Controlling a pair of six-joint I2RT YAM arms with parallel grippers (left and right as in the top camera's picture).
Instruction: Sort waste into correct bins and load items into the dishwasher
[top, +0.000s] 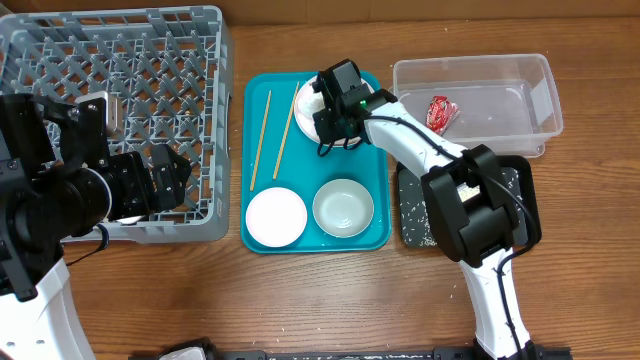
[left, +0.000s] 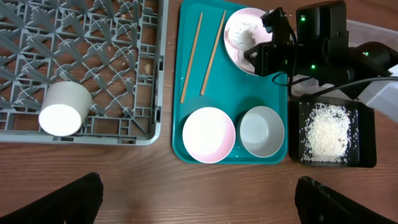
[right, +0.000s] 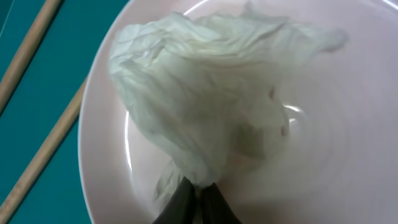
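Right gripper (right: 194, 200) clenched on napkin (right: 205, 93) over plate (right: 354, 162); best lift straight up, pinch firm, clear rim before swinging to bin (top: 470, 63)

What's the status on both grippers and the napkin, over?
Left gripper open, empty, by the rack. Right gripper shut on napkin, at the plate. Chopsticks alongside, not blocking.

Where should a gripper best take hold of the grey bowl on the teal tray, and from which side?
By its rim, from above, one finger inside, one outside: the grey bowl stands upright and open. Choose the rim facing the plate, where the teal tray is bare.
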